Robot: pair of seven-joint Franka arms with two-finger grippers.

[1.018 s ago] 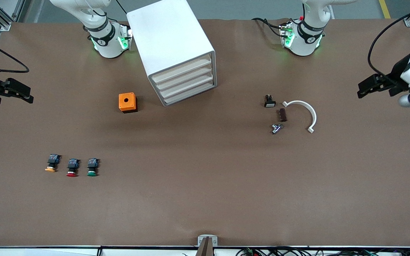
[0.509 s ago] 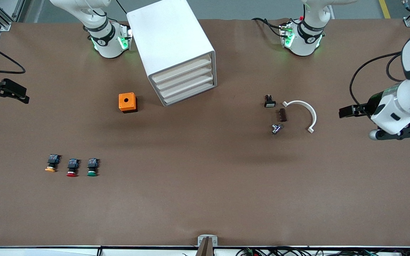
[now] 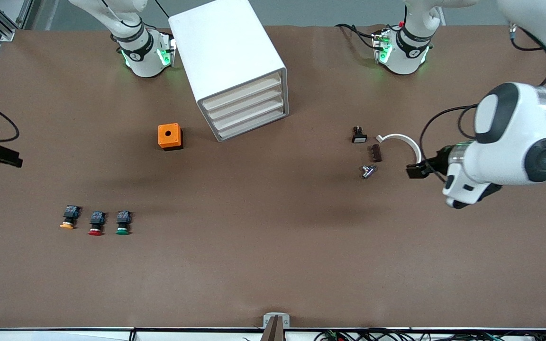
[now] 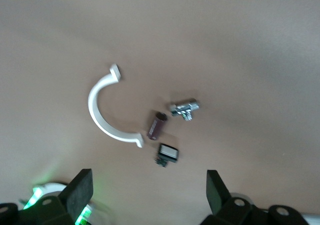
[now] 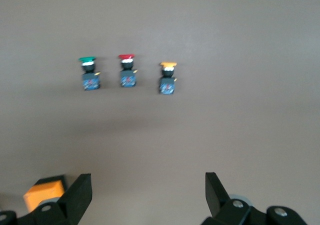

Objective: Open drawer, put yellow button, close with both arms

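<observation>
From the front, we saw the drawer (image 3: 243, 92) closed, the yellow button (image 3: 68, 218) on the counter (image 3: 273, 246) toward the right arm's end. Wrist views showed our left pincer (image 4: 149, 190) and right pincer (image 5: 148, 189) spread, empty.

no readable text, no labels, no brands, no numbers on anything

Matt brown table (image 3: 273, 265); smooth white cabinet (image 3: 221, 47); shiny metal fitting (image 3: 368, 171)
</observation>
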